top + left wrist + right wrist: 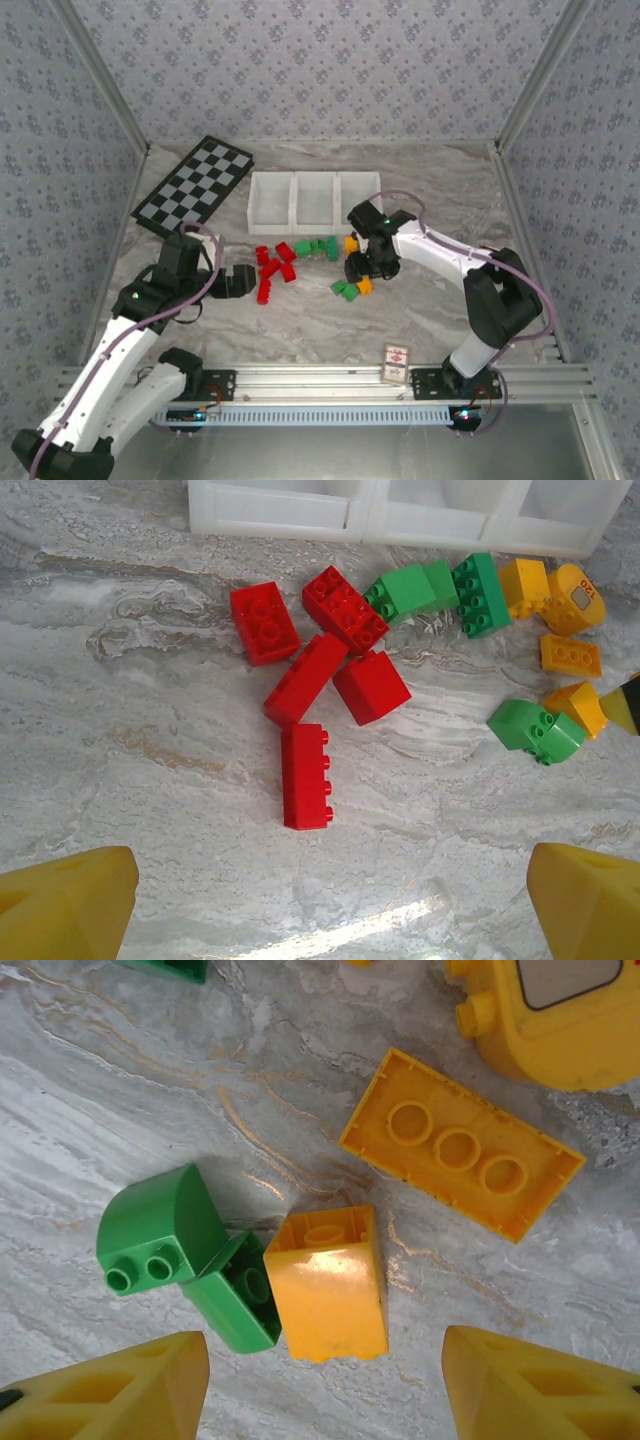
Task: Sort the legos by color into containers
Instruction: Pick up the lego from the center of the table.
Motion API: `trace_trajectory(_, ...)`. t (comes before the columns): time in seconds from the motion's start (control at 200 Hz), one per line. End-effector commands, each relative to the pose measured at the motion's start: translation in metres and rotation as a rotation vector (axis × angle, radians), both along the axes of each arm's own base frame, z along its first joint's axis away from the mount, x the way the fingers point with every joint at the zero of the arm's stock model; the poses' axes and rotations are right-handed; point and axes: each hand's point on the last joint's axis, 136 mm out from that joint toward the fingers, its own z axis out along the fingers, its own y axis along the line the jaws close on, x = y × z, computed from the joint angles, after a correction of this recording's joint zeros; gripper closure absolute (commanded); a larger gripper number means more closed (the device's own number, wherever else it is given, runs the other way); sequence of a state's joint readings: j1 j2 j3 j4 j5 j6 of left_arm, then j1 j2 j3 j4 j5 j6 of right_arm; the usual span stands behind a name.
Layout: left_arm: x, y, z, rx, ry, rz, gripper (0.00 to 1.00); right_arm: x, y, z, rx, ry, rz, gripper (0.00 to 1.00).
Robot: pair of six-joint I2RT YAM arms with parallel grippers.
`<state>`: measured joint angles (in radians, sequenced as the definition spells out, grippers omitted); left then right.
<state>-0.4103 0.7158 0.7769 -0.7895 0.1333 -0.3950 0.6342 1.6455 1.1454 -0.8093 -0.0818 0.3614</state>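
Note:
The containers [315, 200], three joined white bins, stand at the back centre. Before them lie the legos: red ones [272, 265] at left, green ones [315, 247] in the middle, and an orange and green group [350, 290] at right. My left gripper [330, 910] is open over bare table, short of a long red brick [306, 776]. My right gripper [325, 1390] is open and low over a small orange brick [327, 1285] lying on its side. That brick sits just ahead of the fingertips [545, 1390], touching neither. Two green bricks [160, 1230] lie against its left side.
A black-and-white checkerboard [193, 184] lies at the back left. A small red-and-white card box [397, 362] sits by the front rail. An upturned flat orange brick [460, 1155] and a rounded orange piece [555, 1015] lie beyond the right gripper. Patterned walls enclose the table.

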Motion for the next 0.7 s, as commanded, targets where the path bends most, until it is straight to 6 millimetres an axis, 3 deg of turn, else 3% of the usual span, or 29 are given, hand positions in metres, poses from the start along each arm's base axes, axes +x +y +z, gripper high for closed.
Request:
trace_trajectory(0.0,0.000,0.001,0.001,0.005,-0.006,0.010,0.00,-0.002,-0.005,-0.001,-0.069,0.011,0.034,0.36)
trace_trajectory(0.7,-0.001,-0.001,-0.001,0.013,-0.005,0.000,0.00,0.007,0.001,-0.022,-0.167,0.038,0.075,0.40)
